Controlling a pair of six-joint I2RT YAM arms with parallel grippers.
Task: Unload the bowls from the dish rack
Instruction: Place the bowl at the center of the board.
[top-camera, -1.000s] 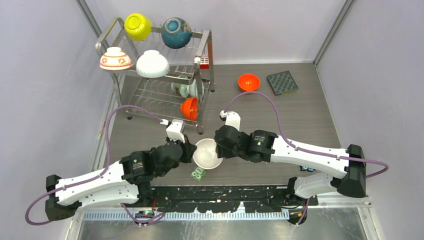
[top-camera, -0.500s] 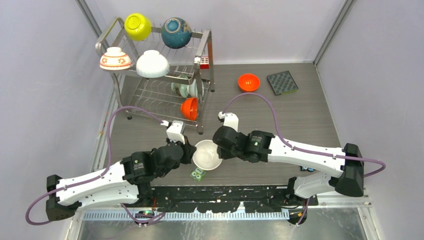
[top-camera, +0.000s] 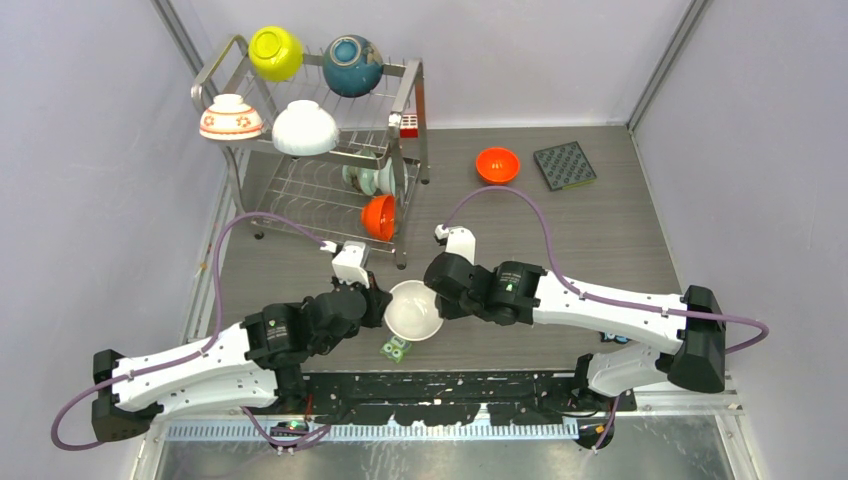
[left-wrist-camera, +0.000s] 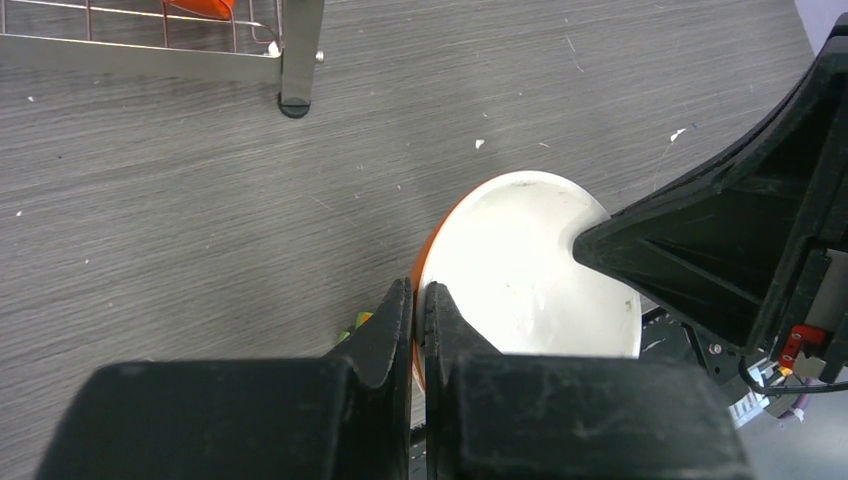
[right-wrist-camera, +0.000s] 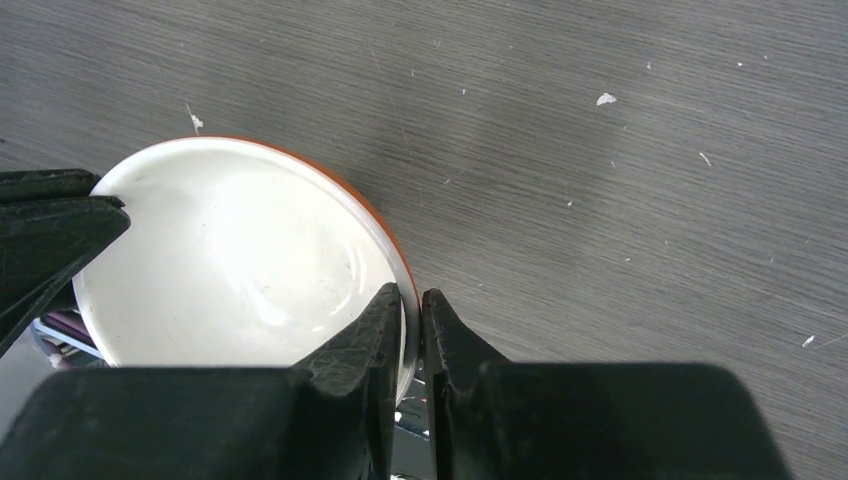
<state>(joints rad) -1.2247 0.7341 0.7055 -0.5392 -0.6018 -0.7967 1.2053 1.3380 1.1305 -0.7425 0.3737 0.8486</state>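
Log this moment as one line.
left fingers: shut on white-lined orange bowl rim | right fingers: shut on opposite rim | dish rack: other bowls inside

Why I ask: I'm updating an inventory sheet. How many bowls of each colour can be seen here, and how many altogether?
yellow-green bowl: 1
dark teal-blue bowl: 1
white bowl with red flowers: 1
plain white bowl: 1
pale green bowls: 2
orange bowls: 2
orange bowl with white inside: 1
Total: 9
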